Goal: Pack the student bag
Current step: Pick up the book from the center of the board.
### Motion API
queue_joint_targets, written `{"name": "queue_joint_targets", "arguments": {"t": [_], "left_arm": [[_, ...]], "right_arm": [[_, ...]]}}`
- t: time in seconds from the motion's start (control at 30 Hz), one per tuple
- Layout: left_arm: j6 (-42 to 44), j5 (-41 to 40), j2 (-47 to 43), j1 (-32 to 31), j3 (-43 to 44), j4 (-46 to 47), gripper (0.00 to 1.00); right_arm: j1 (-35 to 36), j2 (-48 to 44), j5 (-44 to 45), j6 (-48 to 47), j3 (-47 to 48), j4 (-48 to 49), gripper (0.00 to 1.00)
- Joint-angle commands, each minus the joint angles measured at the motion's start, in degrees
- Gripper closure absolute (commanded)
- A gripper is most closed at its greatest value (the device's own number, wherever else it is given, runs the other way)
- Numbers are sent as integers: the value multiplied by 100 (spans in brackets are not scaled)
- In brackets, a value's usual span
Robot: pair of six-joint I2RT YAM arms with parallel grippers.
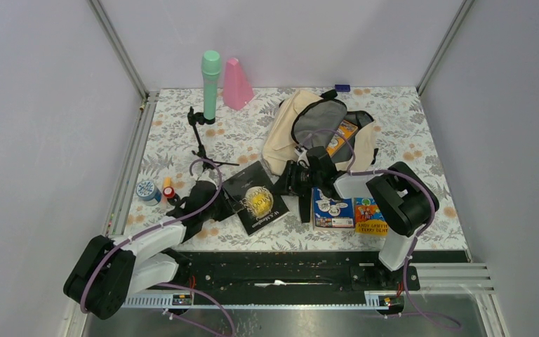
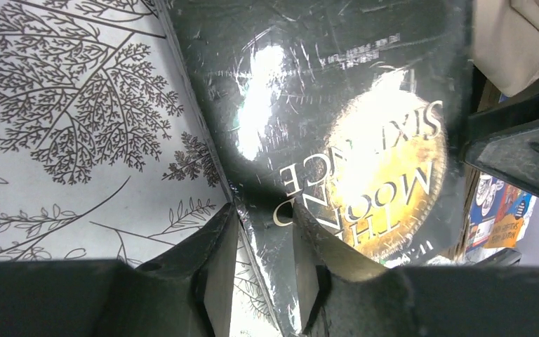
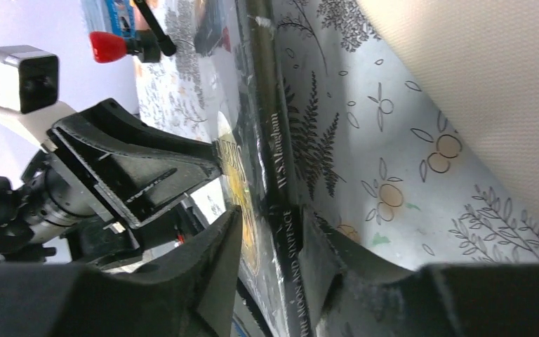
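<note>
The cream student bag (image 1: 284,137) lies open at the back middle, grey lining up, with an orange box (image 1: 342,135) inside. A black book with a gold disc (image 1: 256,198) lies in front of it. My left gripper (image 1: 223,193) is open and straddles the book's left edge (image 2: 263,210): one finger over the table, one over the cover (image 2: 337,84). My right gripper (image 1: 289,184) is closing on the book's spine (image 3: 270,140) between its fingers (image 3: 274,210). The bag's cream cloth shows at the right wrist view's edge (image 3: 477,70).
Two colourful boxes (image 1: 332,208) (image 1: 370,214) lie right of the book. A green cylinder (image 1: 211,84), a pink cone (image 1: 237,84) and a black tripod (image 1: 200,140) stand at the back left. A blue-white round item (image 1: 147,191) and a small orange-red one (image 1: 168,188) sit at the left.
</note>
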Motion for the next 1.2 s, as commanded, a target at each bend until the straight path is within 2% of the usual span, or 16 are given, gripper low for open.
{"name": "queue_joint_targets", "arguments": {"t": [0.0, 0.07, 0.13, 0.2, 0.33, 0.5, 0.6, 0.73, 0.77, 0.9, 1.0, 1.1, 1.17], "left_arm": [[63, 410, -24, -93, -72, 210, 71], [111, 441, -43, -78, -72, 203, 72], [146, 452, -69, -73, -72, 194, 72], [185, 451, -130, -67, -72, 180, 73], [265, 432, -253, -56, -72, 131, 73], [353, 428, -380, -29, -72, 92, 73], [396, 439, -448, -20, -72, 84, 73], [430, 418, -587, -12, -57, 0, 72], [458, 405, -641, -4, -41, -43, 69], [601, 279, -1041, 45, 110, -437, 33], [690, 225, -1552, 103, 245, -707, 13], [791, 192, -2130, 156, 427, -920, 3], [823, 252, -2429, 207, 544, -969, 1]], "right_arm": [[288, -402, -1312, 668, 83, 1207, 67], [288, -377, -1314, 592, 38, 1136, 73], [292, -339, -1278, 399, 23, 916, 74], [311, -303, -1294, 187, 41, 667, 72], [347, -237, -1407, -87, 78, 451, 62], [410, -243, -1567, -214, 171, 483, 62], [447, -300, -1583, -197, 206, 559, 72], [442, -480, -1438, -62, 172, 652, 99], [447, -575, -1364, -52, 146, 635, 100], [437, -1320, -843, -242, 72, 175, 100], [413, -2001, -385, -487, 71, -382, 100], [367, -2633, 139, -743, 175, -962, 100], [325, -2995, 404, -879, 228, -1225, 100]]}}
